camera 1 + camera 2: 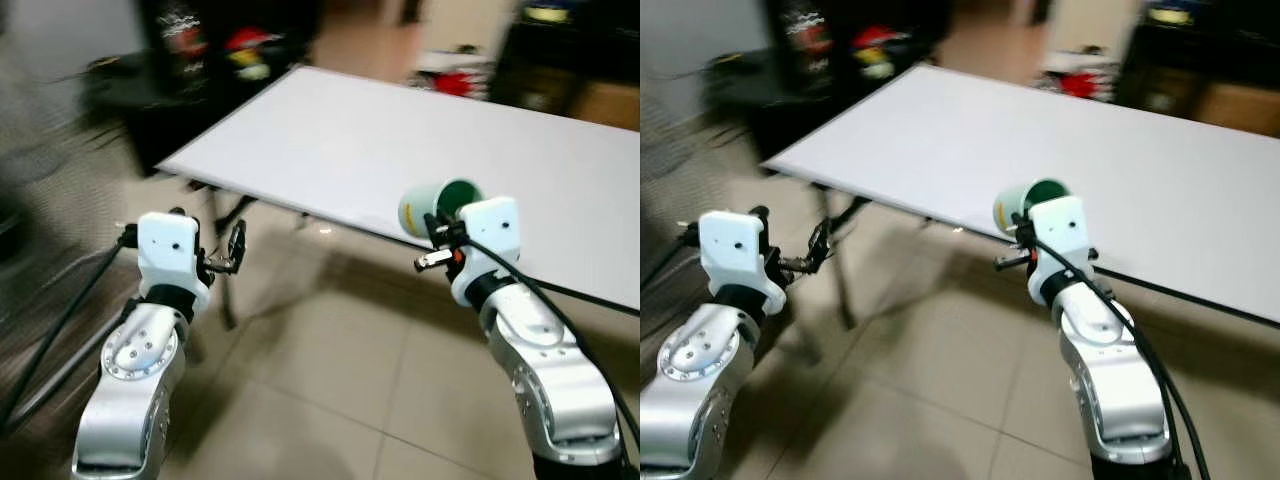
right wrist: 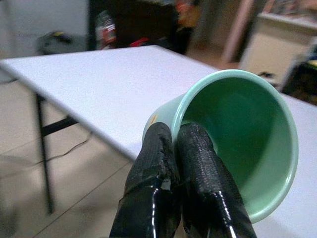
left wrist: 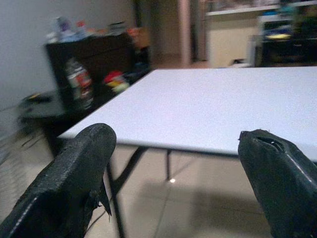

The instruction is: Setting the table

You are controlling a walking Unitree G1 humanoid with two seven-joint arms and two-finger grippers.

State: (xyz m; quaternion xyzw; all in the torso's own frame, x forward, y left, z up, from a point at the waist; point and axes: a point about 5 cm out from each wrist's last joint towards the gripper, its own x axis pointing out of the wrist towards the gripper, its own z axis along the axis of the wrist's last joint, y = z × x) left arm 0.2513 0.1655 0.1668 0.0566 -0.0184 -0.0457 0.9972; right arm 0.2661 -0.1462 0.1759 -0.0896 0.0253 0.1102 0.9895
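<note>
We stand in front of a long white table (image 1: 360, 150) that runs from about 10 o'clock to 3 o'clock in our head view. Its top is bare, and its near edge lies just ahead of both our arms.

Our right gripper (image 2: 178, 148) is raised at about 1 o'clock, at the near edge of the table. Its two black fingers (image 2: 153, 163) are pressed together on the rim of a pale green cup (image 1: 440, 205): one finger is outside the wall, the other is inside the mouth. The cup is tilted on its side, so we look into its darker green inside in the right wrist view. It hangs in the gripper above the table edge; we cannot tell if it touches the table top.

Our left gripper (image 1: 232, 250) is held out at about 10 o'clock, a little higher than the table top and just before its left corner. Its fingers (image 3: 74, 178) stand wide apart with nothing between them. Between them we see the table, its black folding legs (image 3: 124, 173) and the beige tiled floor (image 1: 330, 380).

Beyond the table, at 11 o'clock, there is a dark cabinet (image 3: 94, 64) with some bottles and coloured things, too blurred to name.
</note>
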